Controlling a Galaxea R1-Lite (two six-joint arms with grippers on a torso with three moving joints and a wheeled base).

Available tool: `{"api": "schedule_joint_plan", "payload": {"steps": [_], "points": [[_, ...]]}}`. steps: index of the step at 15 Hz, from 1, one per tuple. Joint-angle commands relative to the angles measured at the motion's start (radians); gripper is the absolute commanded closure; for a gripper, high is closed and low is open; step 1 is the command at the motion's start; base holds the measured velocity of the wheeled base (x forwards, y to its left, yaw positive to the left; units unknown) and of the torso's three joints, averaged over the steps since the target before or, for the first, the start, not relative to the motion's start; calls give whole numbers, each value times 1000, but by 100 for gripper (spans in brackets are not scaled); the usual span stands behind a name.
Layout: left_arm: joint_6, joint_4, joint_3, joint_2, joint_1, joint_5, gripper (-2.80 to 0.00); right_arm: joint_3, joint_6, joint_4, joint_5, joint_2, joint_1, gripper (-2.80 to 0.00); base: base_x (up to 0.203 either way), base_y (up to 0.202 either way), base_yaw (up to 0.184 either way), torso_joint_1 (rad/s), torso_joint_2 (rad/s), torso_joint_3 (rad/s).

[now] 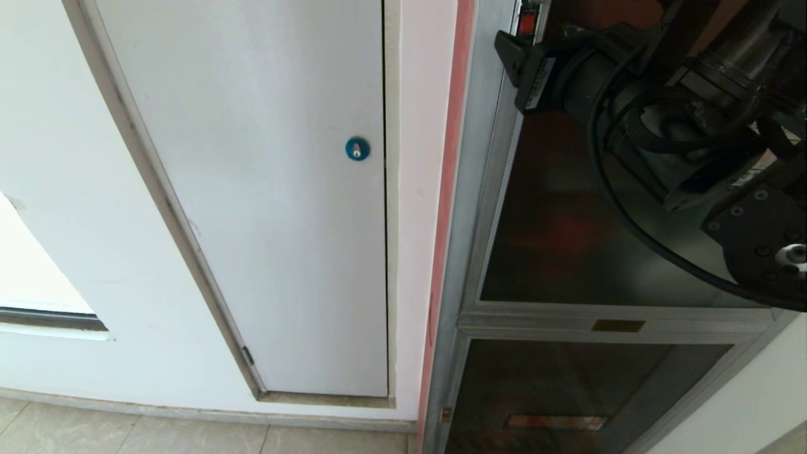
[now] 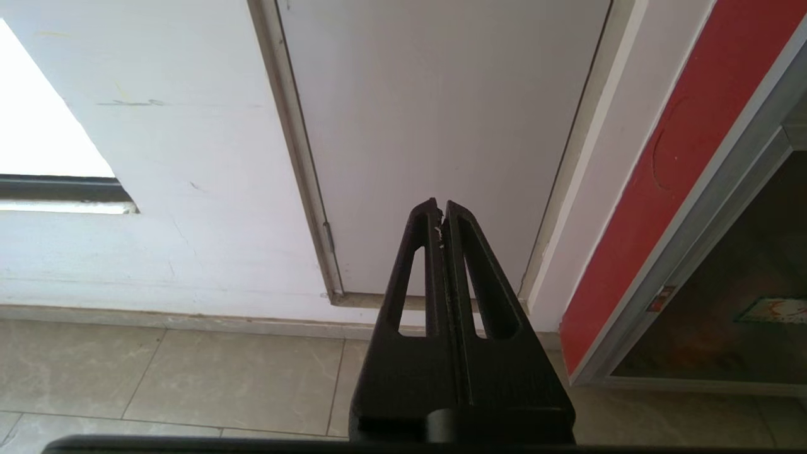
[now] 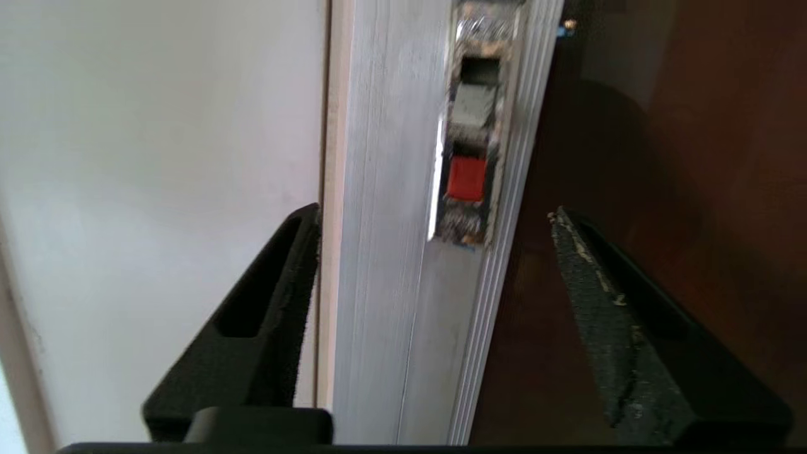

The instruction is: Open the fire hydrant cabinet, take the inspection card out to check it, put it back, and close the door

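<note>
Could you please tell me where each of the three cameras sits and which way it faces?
Head: high, looking down at the white panel door and cabinet door; right arm shows.
Left wrist: low, facing the wall's foot; shut left gripper shows.
Right wrist: close to the door frame's latch; open right gripper shows.
Head and left wrist share the white door.

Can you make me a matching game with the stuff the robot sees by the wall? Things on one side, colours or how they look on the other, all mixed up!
Things:
1. round lock on the plain white panel door
2. small square latch button in the silver metal frame
3. left gripper, black
4. right gripper, black

Looks:
A. fingers wide apart
B. blue
C. fingers pressed together
D. red

Right pairs: 1-B, 2-D, 3-C, 4-A
</note>
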Motion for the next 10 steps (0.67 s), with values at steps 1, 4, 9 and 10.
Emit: {"api": "schedule_joint_plan", "payload": {"steps": [1,4,9,10], "points": [[-1,0,2,1,0,0,0,-21,-6,-6,-2,10,-2,-280,0,0,0,0,0,0],[-1,0,2,1,0,0,0,-70,-10,-5,-2,32,-2,-280,0,0,0,0,0,0],[-1,0,2,1,0,0,0,-153,-12,11,-7,78,-20,-280,0,0,0,0,0,0],[-1,0,2,1,0,0,0,-165,-12,13,-8,88,-28,-280,0,0,0,0,0,0]]}}
